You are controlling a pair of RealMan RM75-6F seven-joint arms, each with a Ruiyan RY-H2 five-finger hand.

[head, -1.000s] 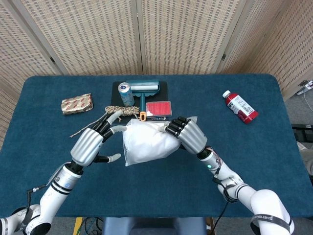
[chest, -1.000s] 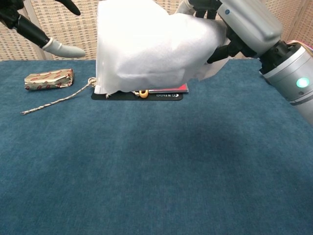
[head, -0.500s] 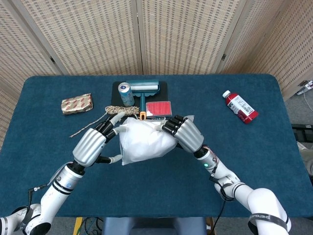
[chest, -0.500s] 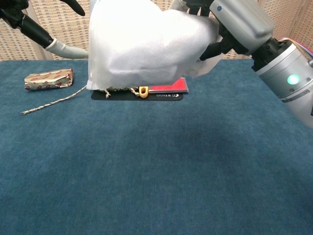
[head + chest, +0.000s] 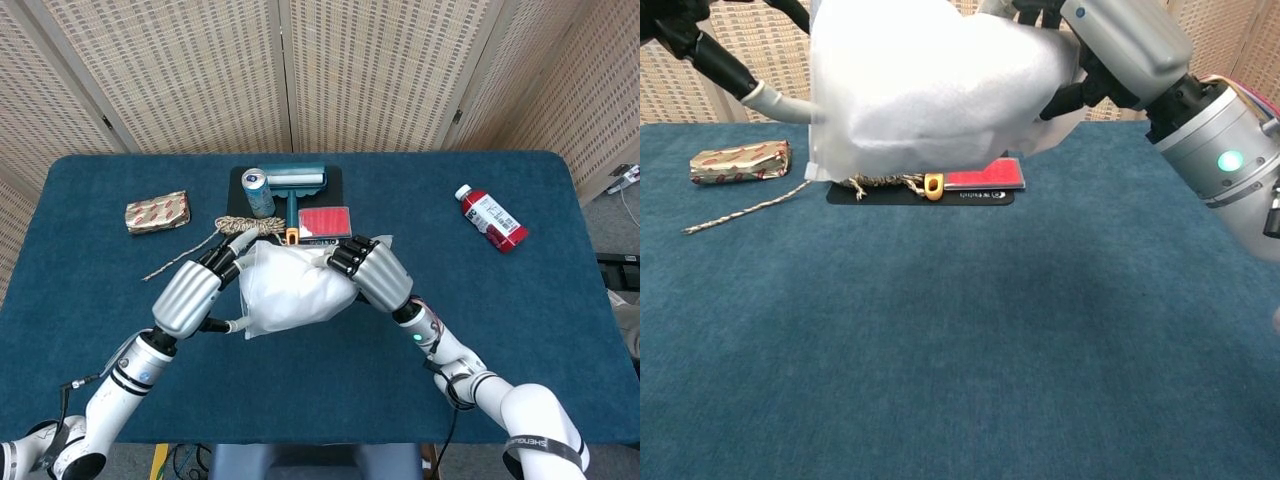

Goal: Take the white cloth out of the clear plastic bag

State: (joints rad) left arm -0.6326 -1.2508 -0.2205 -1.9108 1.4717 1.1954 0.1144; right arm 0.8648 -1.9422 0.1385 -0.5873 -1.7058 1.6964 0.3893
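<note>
Head view, puffy crinkled bag (image 5: 290, 290), blue felt table (image 5: 520, 320)

Place: a staged robot test room.
Backdrop: woven folding screens (image 5: 330, 70) close off the far side, beyond both hands.
Surface: blue felt-covered surface (image 5: 90, 330) with scattered props.

We see bare blue table (image 5: 330, 380) in front of the raised clear plastic bag (image 5: 290, 292); behind it crowd a black mat (image 5: 236, 180), can (image 5: 257, 190), lint roller (image 5: 294, 182), red card (image 5: 325, 221) and rope (image 5: 245, 226); a foil packet (image 5: 157, 212) sits left, a bottle (image 5: 490, 217) well right.
</note>
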